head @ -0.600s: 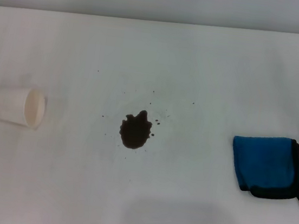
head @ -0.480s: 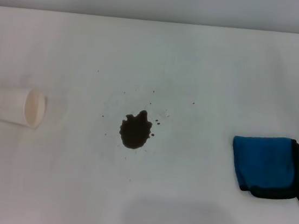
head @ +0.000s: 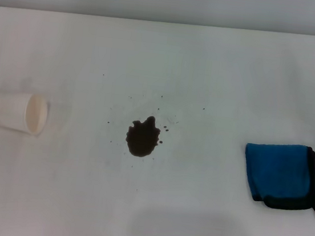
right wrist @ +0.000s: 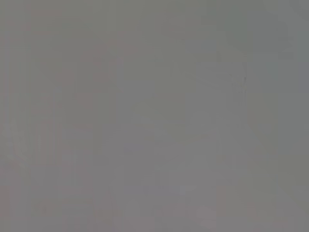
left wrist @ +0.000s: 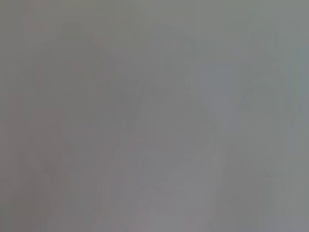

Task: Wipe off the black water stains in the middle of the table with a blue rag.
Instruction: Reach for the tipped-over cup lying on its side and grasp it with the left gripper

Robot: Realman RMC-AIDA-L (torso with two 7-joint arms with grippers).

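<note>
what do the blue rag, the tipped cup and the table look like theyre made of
The blue rag: soft cloth, probably microfibre, matte, folded with black sewn edging. The cup: white, slightly translucent, likely thin plastic, though paper is possible. The table: smooth white hard surface, maybe laminate; the black water stains sit pooled on top, unabsorbed.

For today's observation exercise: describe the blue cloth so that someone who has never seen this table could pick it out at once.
Start from the broad white table and find the dark brown-black stain near its middle. Go to the robot's right, to the bright blue folded rag. It alone is brightly coloured and black-edged; the white cup lies on its side far left.
</note>
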